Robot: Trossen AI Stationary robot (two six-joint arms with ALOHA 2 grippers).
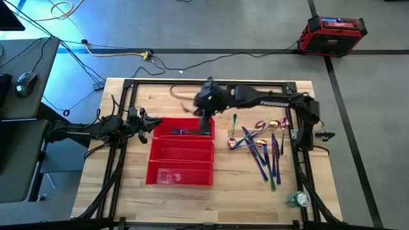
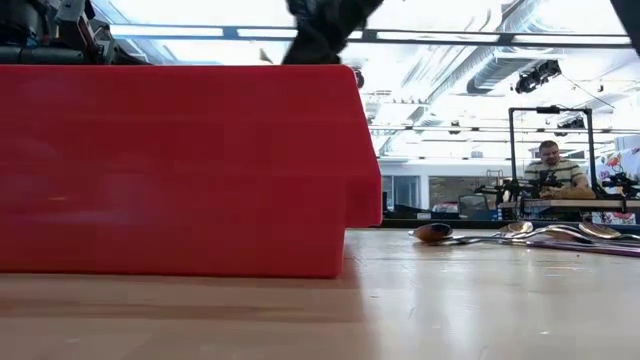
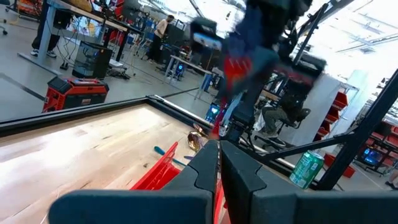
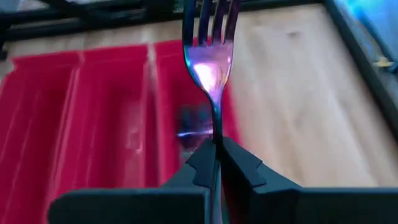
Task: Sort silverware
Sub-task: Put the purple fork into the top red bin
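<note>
Right wrist view: right gripper (image 4: 214, 152) pinches a fork (image 4: 211, 68), handle hidden, over red tray (image 4: 93, 112).

You have bare table (image 1: 185, 204) along the near edge, in front of the red tray (image 1: 181, 174), and an open strip between the tray and the silverware (image 1: 262, 144) scattered to its right. The right arm reaches across the far side, its gripper (image 1: 204, 124) over the tray's far compartment, blocking that approach. The left gripper (image 1: 153, 122) sits just beside the tray's left edge. A green can (image 1: 298, 199) stands at the near right corner.
</note>
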